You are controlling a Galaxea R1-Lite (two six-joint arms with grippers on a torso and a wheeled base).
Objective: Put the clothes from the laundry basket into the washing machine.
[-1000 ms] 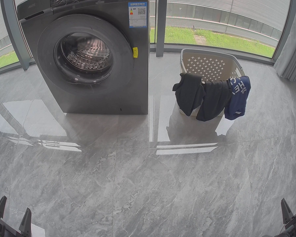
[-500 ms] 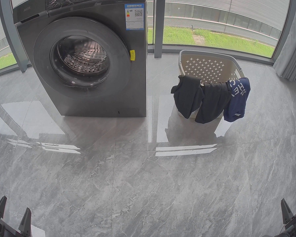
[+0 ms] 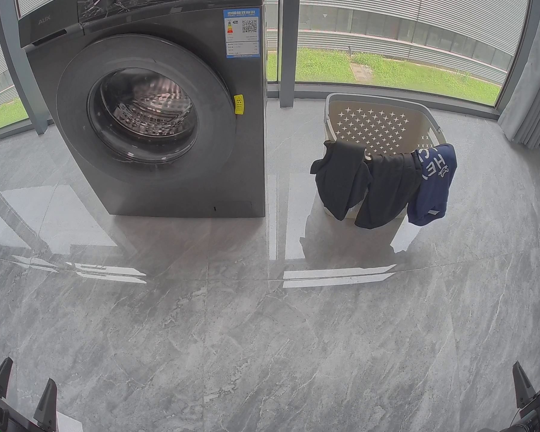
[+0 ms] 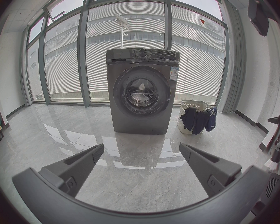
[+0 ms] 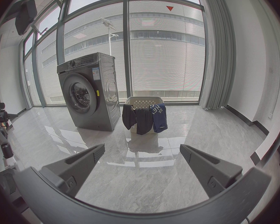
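A dark grey washing machine (image 3: 162,109) stands on the floor at the far left, its round door opening (image 3: 142,115) showing the steel drum. To its right sits a beige laundry basket (image 3: 381,124). Over the basket's front rim hang two black garments (image 3: 342,178) (image 3: 390,188) and a navy printed one (image 3: 433,181). My left gripper (image 3: 23,385) is open at the near left, empty. My right gripper (image 3: 537,367) is open at the near right, empty. The machine (image 4: 142,91) and basket (image 4: 189,105) lie far beyond the left gripper (image 4: 140,153); likewise the basket (image 5: 143,101) beyond the right gripper (image 5: 141,154).
Glossy grey marble floor (image 3: 270,343) stretches between me and the machine and basket. Tall windows (image 3: 402,25) run behind them, with a pillar (image 3: 289,37) between. A grey curtain (image 3: 534,103) hangs at the far right.
The whole head view has shifted: the washing machine and basket sit slightly lower and further left than a second ago, so the camera moved. The grippers stay open in place.
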